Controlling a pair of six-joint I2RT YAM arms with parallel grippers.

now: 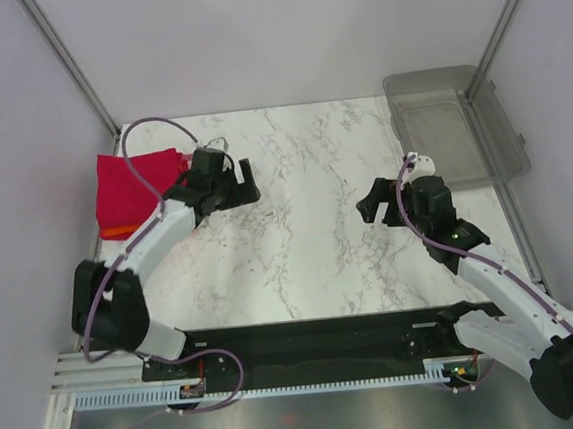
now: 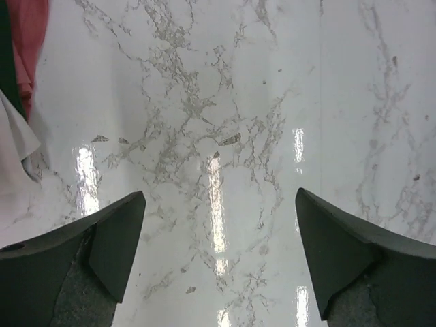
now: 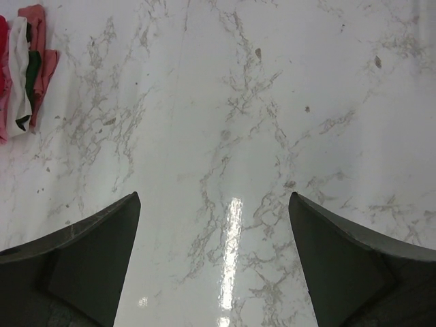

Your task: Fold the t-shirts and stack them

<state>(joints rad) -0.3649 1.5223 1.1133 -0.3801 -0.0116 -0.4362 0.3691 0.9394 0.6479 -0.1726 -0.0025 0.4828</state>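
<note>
Two grippers show here, and both have their fingers spread wide with nothing between them.

Far left on the table, the pile of t-shirts sits folded, crimson red on top with a strip of orange along its near edge. The left gripper hangs just beside the pile, and the left arm crosses over one corner of the cloth. If that arm swings left or dips, I think it could drag the top shirt and spoil the pile. From the right wrist, the folded edges look bumpy, pink, white and red, so a small push might tip them. The right gripper is well apart from the pile and should do no harm.

The table is shiny white marble with grey veins, and light glares on it. At its far right corner lies a clear grey plastic bin, maybe with its lid folded open beside it. Plain pale walls stand all around.
</note>
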